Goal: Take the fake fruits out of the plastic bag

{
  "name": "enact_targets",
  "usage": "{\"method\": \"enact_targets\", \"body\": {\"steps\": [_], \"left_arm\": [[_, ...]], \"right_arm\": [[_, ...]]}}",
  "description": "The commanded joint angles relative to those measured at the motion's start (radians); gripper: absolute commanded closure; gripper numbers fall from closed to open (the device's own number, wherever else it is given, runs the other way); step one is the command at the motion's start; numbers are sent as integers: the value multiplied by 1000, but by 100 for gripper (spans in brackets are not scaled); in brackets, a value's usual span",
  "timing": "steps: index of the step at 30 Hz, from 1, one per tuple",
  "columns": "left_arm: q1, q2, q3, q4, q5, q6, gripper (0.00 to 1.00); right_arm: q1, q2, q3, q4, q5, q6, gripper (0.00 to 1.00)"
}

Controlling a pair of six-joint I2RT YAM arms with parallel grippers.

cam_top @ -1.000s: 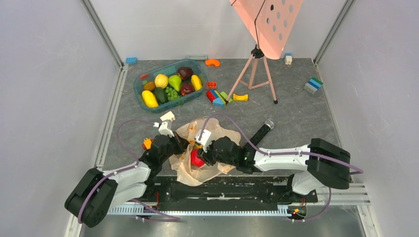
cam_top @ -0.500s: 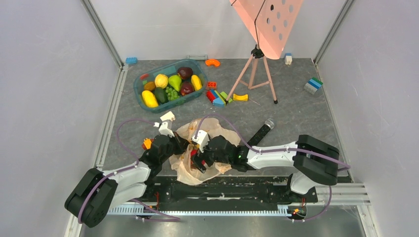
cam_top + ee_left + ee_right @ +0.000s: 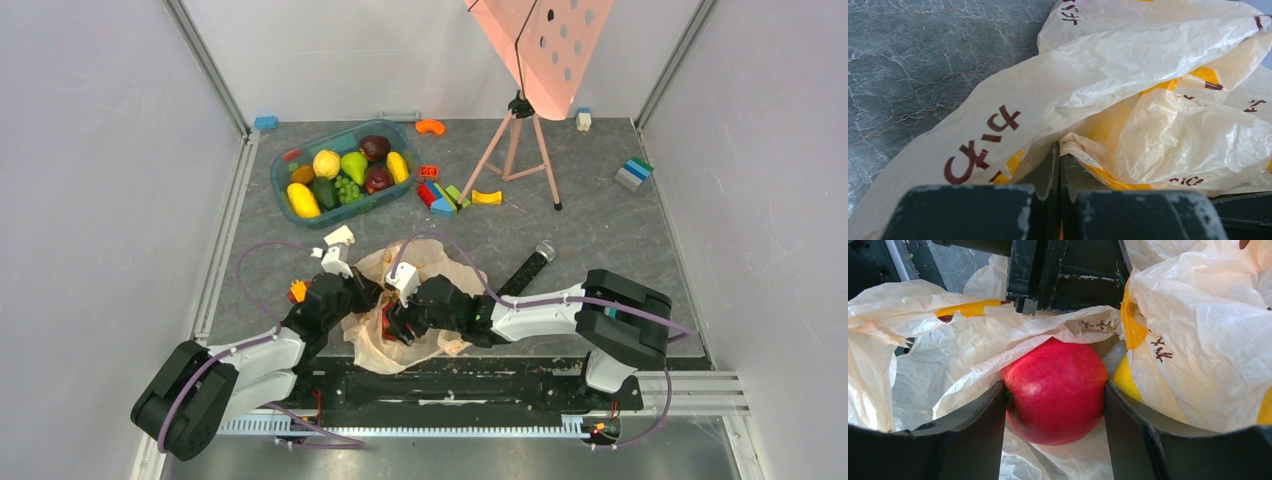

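Note:
The cream plastic bag (image 3: 372,347) with orange and yellow print lies crumpled between my two arms. My left gripper (image 3: 366,292) is shut on a fold of the bag's edge (image 3: 1083,145), jaws pressed together in the left wrist view (image 3: 1059,150). My right gripper (image 3: 396,322) reaches into the bag's mouth. Its two fingers (image 3: 1054,388) press both sides of a bright red round fruit (image 3: 1058,405). A yellow fruit (image 3: 1124,381) lies just right of it, half under the bag (image 3: 1198,330). The left gripper's shut jaws also show in the right wrist view (image 3: 1035,275).
A teal tub (image 3: 283,196) at the back left holds several fruits. Toy blocks (image 3: 445,195) lie beside it, more at the far right (image 3: 633,172). A tripod (image 3: 520,150) with a pink panel stands at the back. A black stick-like object (image 3: 530,265) lies right of the bag.
My right arm has moved left, deeper into the bag's mouth, and now covers the red fruit that showed from above. The left arm has not moved.

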State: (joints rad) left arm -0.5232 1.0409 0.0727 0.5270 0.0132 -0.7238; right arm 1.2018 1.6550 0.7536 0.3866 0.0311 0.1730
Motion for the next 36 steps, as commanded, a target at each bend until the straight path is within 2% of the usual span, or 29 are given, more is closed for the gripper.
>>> {"method": "enact_targets", "body": {"steps": [1, 12, 20, 28, 36], "left_arm": [[3, 4, -3, 40, 15, 36, 98], [3, 3, 4, 27, 14, 35, 98], [3, 11, 6, 28, 14, 37, 98], [2, 18, 7, 24, 10, 29, 98], [3, 20, 12, 11, 1, 25, 98]], "right_arm": [[-1, -16, 17, -5, 11, 5, 42], [-2, -240, -16, -136, 22, -32, 44], [-2, -355, 18, -191, -17, -41, 45], [-10, -297, 197, -292, 15, -79, 46], [-87, -171, 368, -384, -28, -98, 47]]}}
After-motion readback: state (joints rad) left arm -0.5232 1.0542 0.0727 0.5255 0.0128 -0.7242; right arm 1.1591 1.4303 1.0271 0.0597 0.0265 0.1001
